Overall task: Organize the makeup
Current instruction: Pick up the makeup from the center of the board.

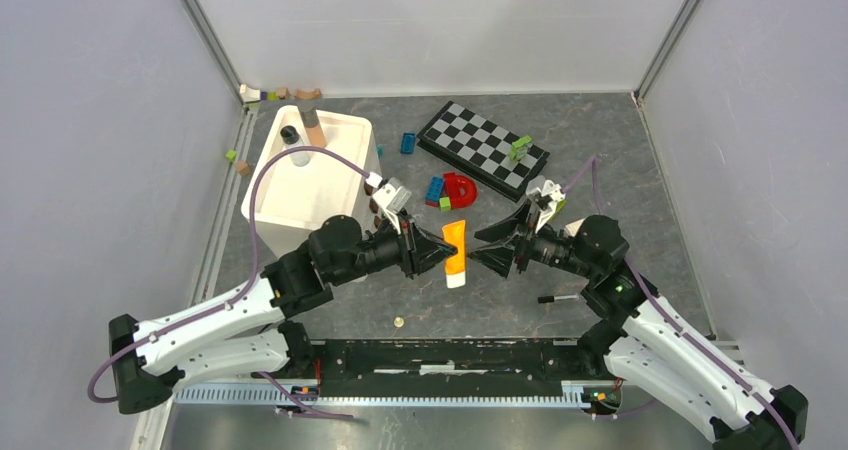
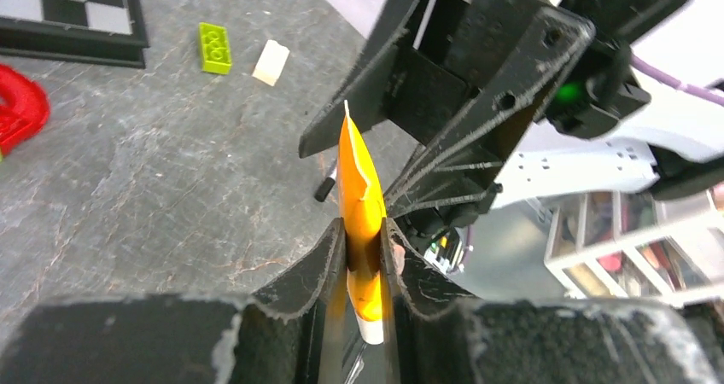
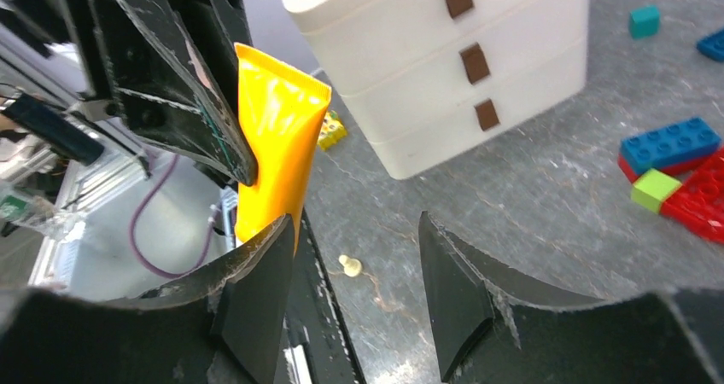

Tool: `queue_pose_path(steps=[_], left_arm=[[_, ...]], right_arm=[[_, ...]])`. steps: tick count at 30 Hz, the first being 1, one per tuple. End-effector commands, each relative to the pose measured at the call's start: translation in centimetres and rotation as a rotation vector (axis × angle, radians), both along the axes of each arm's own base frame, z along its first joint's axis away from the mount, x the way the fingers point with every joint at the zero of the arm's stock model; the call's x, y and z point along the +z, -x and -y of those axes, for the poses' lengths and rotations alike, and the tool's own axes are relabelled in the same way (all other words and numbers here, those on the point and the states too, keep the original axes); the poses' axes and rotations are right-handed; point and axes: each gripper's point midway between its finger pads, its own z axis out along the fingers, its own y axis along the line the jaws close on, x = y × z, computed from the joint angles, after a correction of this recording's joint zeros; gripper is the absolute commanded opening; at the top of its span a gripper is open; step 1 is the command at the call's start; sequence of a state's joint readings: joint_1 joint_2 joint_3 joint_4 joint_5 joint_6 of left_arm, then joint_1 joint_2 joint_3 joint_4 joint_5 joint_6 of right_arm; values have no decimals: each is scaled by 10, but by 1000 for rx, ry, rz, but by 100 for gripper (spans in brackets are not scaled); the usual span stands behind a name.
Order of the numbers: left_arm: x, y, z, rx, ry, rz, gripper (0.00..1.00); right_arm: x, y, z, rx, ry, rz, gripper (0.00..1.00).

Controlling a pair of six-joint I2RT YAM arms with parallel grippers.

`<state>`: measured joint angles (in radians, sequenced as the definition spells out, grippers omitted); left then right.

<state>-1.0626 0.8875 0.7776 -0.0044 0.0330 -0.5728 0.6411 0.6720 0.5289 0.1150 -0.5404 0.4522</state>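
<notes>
Task at an early stage. Left gripper (image 2: pixel 363 241) is clamped on the orange tube (image 1: pixel 455 245) at frame centre. Right gripper (image 3: pixel 354 230) waits beside it, jaws apart. The thin black pencil (image 1: pixel 556 297), lower right, lies unsorted.

The orange tube (image 1: pixel 455 253) with a white cap is pinched at its middle by the closed left gripper (image 2: pixel 363 235). Its flat crimped end points to the far side and its cap to the near edge. A thin black pencil (image 1: pixel 556 297) lies flat on the table to its right, apart from it. A clear bottle (image 1: pixel 291 140) with a black cap and a peach tube (image 1: pixel 312 126) sit in the white box (image 1: pixel 340 160).
</notes>
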Motion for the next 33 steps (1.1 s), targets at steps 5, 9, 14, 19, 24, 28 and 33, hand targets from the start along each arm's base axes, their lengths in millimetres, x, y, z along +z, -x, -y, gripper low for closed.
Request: queue_pose_path(steps=[5, 9, 14, 19, 24, 28, 33], left_arm=[[36, 29, -5, -172, 45, 219, 3], [44, 35, -6, -207, 49, 254, 4], [48, 43, -4, -260, 56, 268, 5], [50, 46, -4, -277, 60, 270, 6], [49, 47, -3, -286, 59, 268, 6], [48, 47, -2, -286, 58, 268, 6], [49, 47, -2, -285, 60, 270, 6]], right_arm=[[93, 40, -8, 212, -274, 162, 62], [104, 47, -12, 277, -329, 158, 63], [106, 46, -17, 306, -351, 129, 63], [101, 42, -19, 301, -344, 110, 62], [98, 42, -20, 307, -343, 91, 52], [95, 42, -22, 316, -339, 79, 45], [91, 44, -23, 335, -340, 63, 37]])
